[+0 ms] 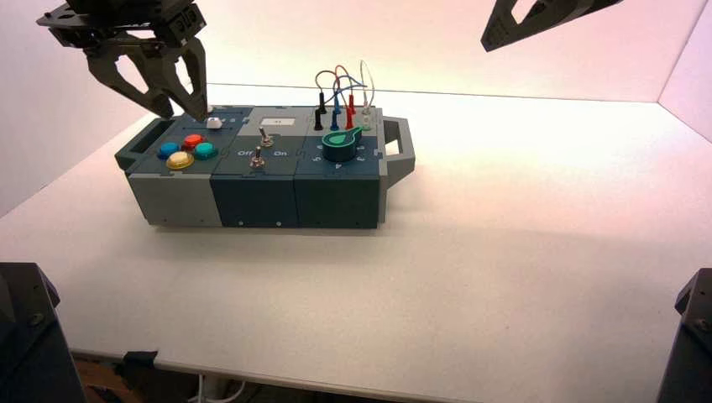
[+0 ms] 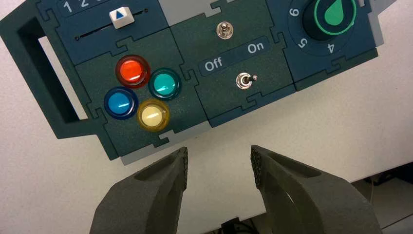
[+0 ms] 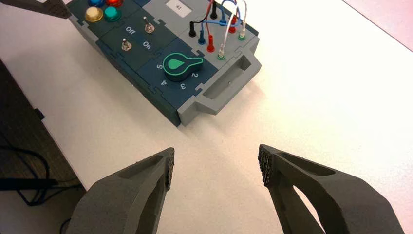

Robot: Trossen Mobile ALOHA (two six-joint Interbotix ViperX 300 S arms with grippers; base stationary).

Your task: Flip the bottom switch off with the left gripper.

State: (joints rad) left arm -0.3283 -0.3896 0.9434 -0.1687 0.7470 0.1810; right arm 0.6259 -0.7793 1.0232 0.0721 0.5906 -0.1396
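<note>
Pale tabletop [image 1: 470, 294] beneath, left gripper [image 2: 219, 165] and right gripper [image 3: 216, 165] hover (fingers [image 2: 156, 195] wide open).

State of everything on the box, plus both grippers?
Left gripper: open, above box's left end
Right gripper: open, idle, right of box
Bottom switch: lever toward On
Upper switch: cannot tell
White slider: past midway, away from 1
Green-rimmed knob: pointer past 2
Wires: plugged in
Four buttons: cannot tell if pressed
</note>
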